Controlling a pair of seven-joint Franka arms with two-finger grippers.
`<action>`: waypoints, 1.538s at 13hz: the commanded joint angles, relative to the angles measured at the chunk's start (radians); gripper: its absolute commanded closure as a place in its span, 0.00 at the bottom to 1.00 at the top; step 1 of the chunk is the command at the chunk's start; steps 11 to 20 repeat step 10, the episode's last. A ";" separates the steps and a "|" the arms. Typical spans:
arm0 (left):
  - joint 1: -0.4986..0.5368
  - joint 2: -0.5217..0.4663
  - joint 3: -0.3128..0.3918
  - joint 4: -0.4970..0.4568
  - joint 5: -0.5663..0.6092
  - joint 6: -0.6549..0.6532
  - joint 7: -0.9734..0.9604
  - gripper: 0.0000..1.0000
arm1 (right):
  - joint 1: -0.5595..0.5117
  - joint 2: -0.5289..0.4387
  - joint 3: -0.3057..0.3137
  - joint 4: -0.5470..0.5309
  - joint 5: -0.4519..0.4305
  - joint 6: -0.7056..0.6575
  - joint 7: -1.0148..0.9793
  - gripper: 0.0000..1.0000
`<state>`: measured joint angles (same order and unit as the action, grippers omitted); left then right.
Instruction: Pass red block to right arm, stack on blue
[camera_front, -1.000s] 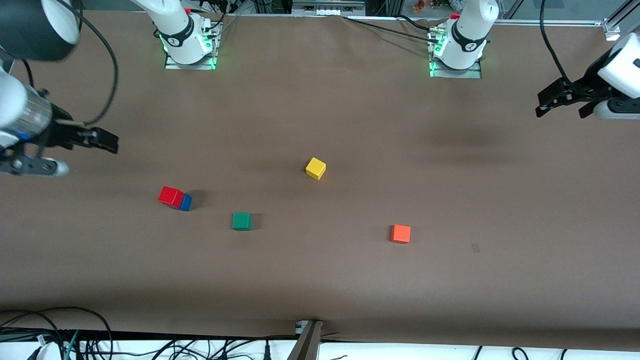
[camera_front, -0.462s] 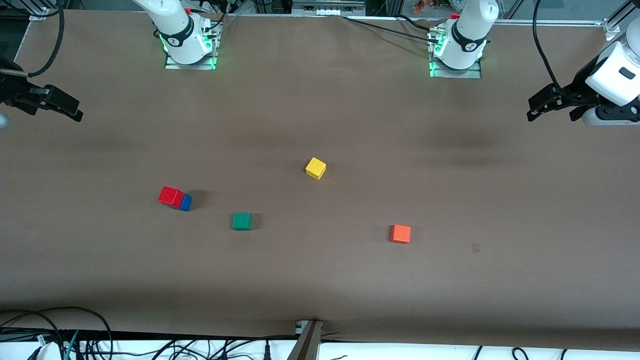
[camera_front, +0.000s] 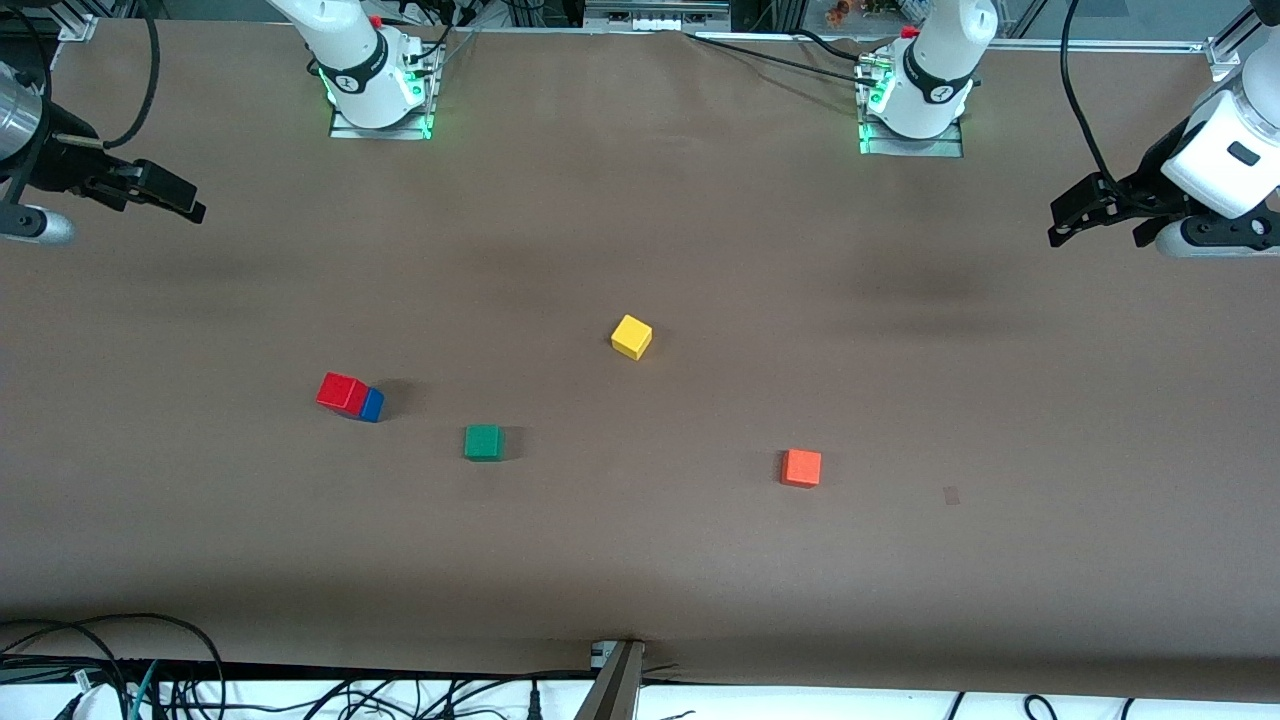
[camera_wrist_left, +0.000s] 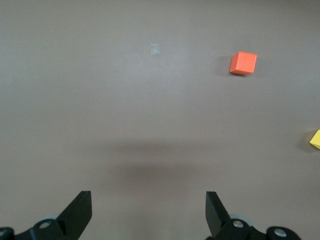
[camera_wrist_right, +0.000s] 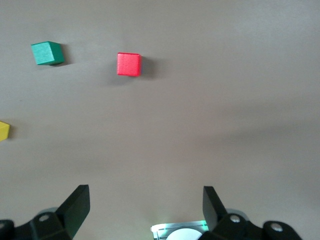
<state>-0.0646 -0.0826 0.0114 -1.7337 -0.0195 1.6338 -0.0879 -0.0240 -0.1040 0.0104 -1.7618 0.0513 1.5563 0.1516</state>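
The red block (camera_front: 341, 392) sits on top of the blue cube (camera_front: 373, 405), toward the right arm's end of the table. In the right wrist view only the red block (camera_wrist_right: 129, 64) shows; the blue cube is hidden under it. My right gripper (camera_front: 180, 200) is open and empty, up in the air at the table's edge, well away from the stack; its open jaws show in its wrist view (camera_wrist_right: 145, 210). My left gripper (camera_front: 1098, 225) is open and empty, up over its own end of the table, and also shows in its wrist view (camera_wrist_left: 148, 212).
A green cube (camera_front: 484, 442) lies beside the stack toward the table's middle. A yellow cube (camera_front: 631, 336) lies mid-table. An orange cube (camera_front: 801, 467) lies toward the left arm's end. The arm bases (camera_front: 375, 95) (camera_front: 912, 105) stand along the table's farthest edge.
My right gripper has moved level, away from the stack, mostly toward the table's farthest edge. My left gripper has shifted slightly. The blocks have not moved.
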 joint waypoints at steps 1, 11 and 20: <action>-0.004 0.011 -0.001 0.017 -0.013 0.009 -0.004 0.00 | -0.028 -0.023 0.025 -0.019 0.019 0.010 -0.001 0.00; 0.019 0.064 0.012 0.117 -0.002 -0.014 0.005 0.00 | 0.004 0.075 0.016 0.113 -0.007 -0.012 -0.001 0.00; 0.019 0.064 0.012 0.117 -0.002 -0.014 0.005 0.00 | 0.004 0.075 0.016 0.113 -0.007 -0.012 -0.001 0.00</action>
